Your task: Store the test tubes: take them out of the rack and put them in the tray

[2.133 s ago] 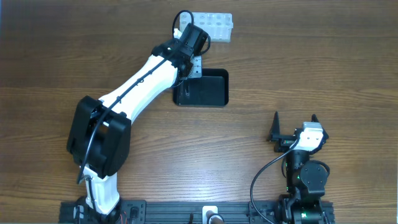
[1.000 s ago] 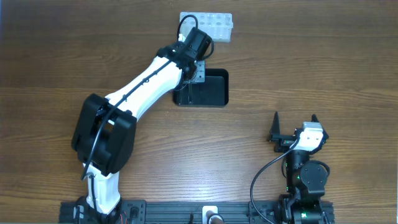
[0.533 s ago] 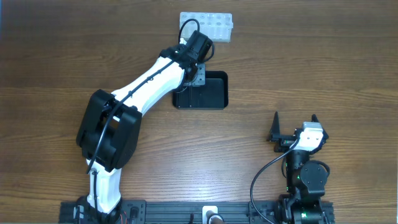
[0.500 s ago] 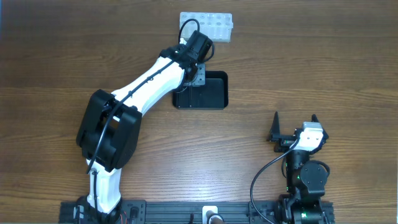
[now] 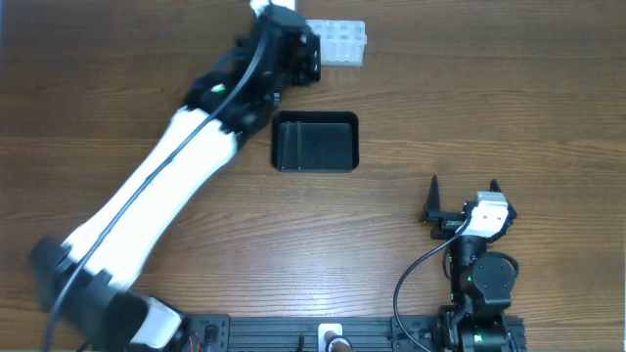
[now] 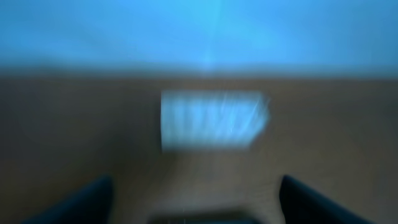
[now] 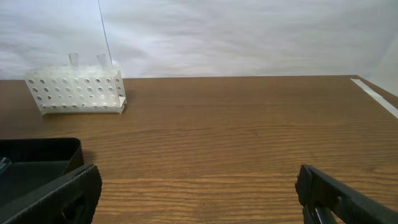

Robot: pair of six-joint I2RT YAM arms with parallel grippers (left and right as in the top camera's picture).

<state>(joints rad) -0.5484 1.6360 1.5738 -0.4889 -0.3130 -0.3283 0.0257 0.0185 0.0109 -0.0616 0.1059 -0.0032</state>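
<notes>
Your left gripper (image 6: 198,190) hovers spread wide by the rack (image 5: 337,42), top centre, up-frame of the black tray (image 5: 356,143); your right gripper (image 5: 464,188) rests spread, lower right.

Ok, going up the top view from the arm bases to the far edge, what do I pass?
right gripper → black tray → white test tube rack

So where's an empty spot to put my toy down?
The big bare patch of table lies right of the tray and rack, past the right hand. Another sits between the arms, below the tray. It's crowded by the rack, where the left arm is.
</notes>
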